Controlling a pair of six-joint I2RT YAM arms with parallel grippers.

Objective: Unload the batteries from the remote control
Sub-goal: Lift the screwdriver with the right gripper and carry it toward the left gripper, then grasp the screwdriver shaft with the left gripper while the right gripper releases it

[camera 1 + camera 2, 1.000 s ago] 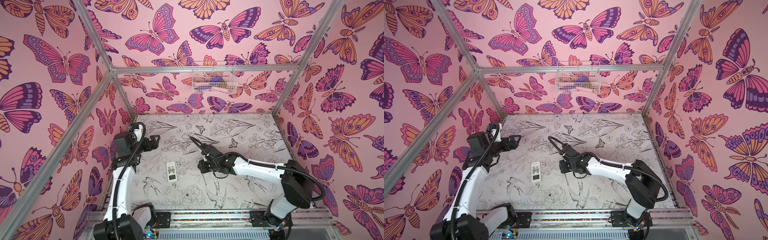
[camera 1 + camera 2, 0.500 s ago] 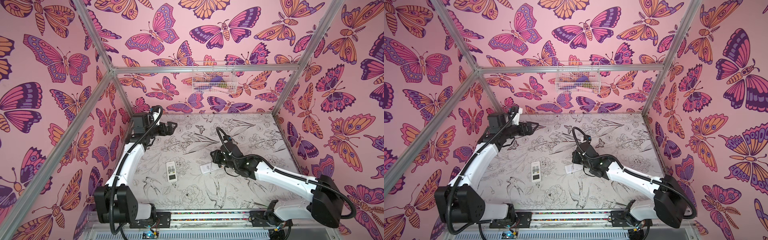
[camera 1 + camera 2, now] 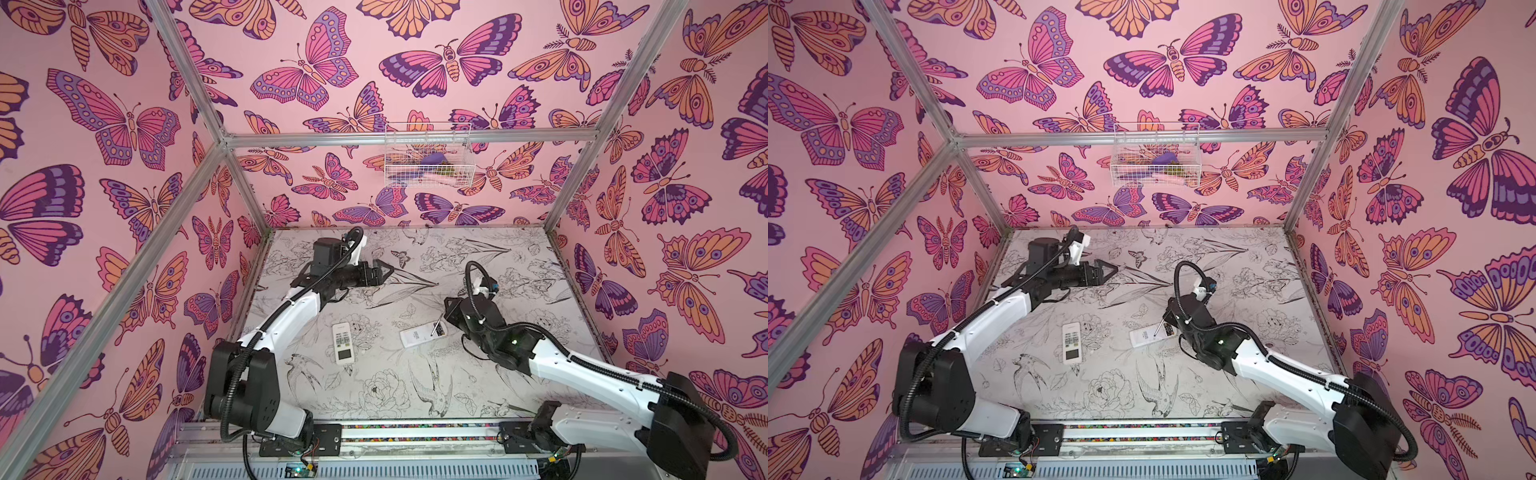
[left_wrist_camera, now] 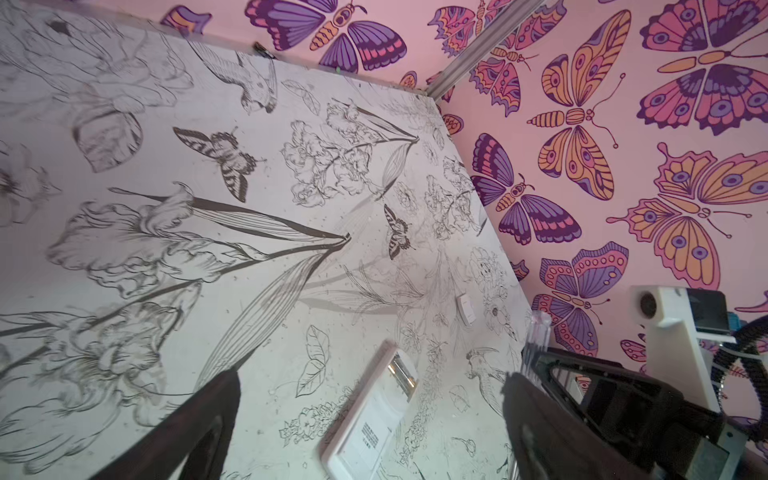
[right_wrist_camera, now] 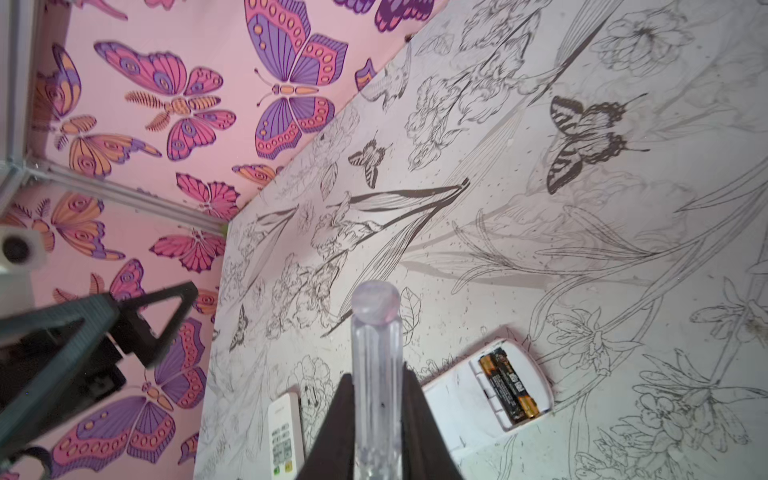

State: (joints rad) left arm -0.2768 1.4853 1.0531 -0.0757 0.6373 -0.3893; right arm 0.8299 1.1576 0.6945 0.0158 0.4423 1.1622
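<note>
A white remote control lies face down with its back compartment open. Black-and-yellow batteries sit inside it. It also shows in both top views and between the open fingers in the left wrist view. My right gripper is shut on a clear-handled screwdriver, just right of that remote in a top view. The metal shaft points down at the remote's end. My left gripper hangs open and empty above the back left of the table.
A second white remote lies face up, buttons showing, left of the open one. A small white flat piece lies on the table beyond the open remote. A wire basket hangs on the back wall. The butterfly walls stand close around.
The left arm swung from the left wall toward the back middle. The right arm drew back to the right, uncovering the face-down remote, with the screwdriver still in its grip.
</note>
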